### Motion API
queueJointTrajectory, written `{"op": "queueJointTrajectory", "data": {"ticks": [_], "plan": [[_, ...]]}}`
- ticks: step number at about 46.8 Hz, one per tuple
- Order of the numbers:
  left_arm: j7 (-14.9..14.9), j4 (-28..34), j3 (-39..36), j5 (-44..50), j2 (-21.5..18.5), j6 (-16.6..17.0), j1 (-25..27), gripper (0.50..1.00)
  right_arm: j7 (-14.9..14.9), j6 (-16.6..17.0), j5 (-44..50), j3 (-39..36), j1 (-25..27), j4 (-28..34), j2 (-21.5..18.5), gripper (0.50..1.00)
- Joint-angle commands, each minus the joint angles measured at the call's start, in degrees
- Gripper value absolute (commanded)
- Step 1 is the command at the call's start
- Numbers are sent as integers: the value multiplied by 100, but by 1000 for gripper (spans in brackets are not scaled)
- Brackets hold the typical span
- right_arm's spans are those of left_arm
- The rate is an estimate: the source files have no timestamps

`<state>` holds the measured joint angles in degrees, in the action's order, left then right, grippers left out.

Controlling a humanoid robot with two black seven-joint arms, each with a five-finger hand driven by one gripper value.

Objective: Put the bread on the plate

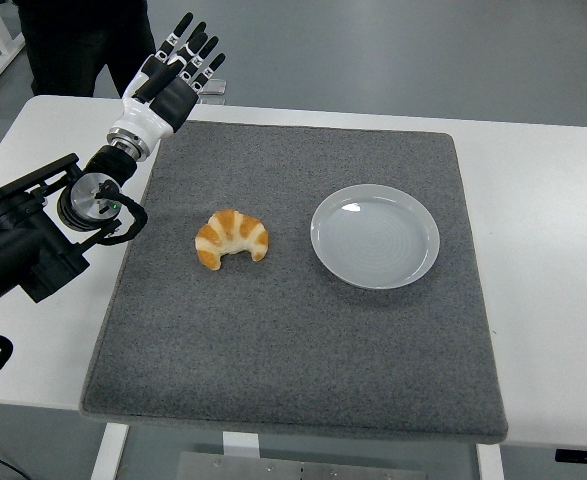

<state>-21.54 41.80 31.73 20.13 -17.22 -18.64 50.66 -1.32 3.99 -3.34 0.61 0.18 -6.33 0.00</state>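
Note:
A golden croissant [232,238] lies on the grey mat [303,340], left of centre. To its right sits an empty light grey plate [375,236], a short gap between them. My left arm reaches in from the left edge, and its hand [180,65] is held up over the mat's far left corner, well behind the croissant. Its fingers [195,45] are spread and straight, holding nothing. The right arm does not show.
The mat covers most of the white table [553,250], with bare table strips at the left and right. A person in dark clothes [78,40] stands behind the table's far left corner, close to my raised hand.

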Motion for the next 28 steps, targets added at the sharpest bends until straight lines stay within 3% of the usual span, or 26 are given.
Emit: {"op": "queueJointTrajectory", "data": {"ticks": [1, 6, 13, 19, 28], "plan": [[-26, 38, 0, 0, -1, 1, -3, 1000, 0, -4, 0, 0, 0, 0, 0, 954], [-360, 188, -79, -70, -36, 185, 5, 1000, 0, -4, 0, 0, 8, 0, 0, 952], [-343, 214, -123, -491, -264, 124, 40, 1000, 0, 5, 0, 0, 8, 0, 0, 952], [-325, 618, -412, -1975, -738, -34, 119, 1000, 0, -4, 0, 0, 0, 0, 0, 952], [-325, 1593, -948, -4182, -1678, 36, 436, 1000, 0, 5, 8, 0, 0, 0, 0, 952]]}}
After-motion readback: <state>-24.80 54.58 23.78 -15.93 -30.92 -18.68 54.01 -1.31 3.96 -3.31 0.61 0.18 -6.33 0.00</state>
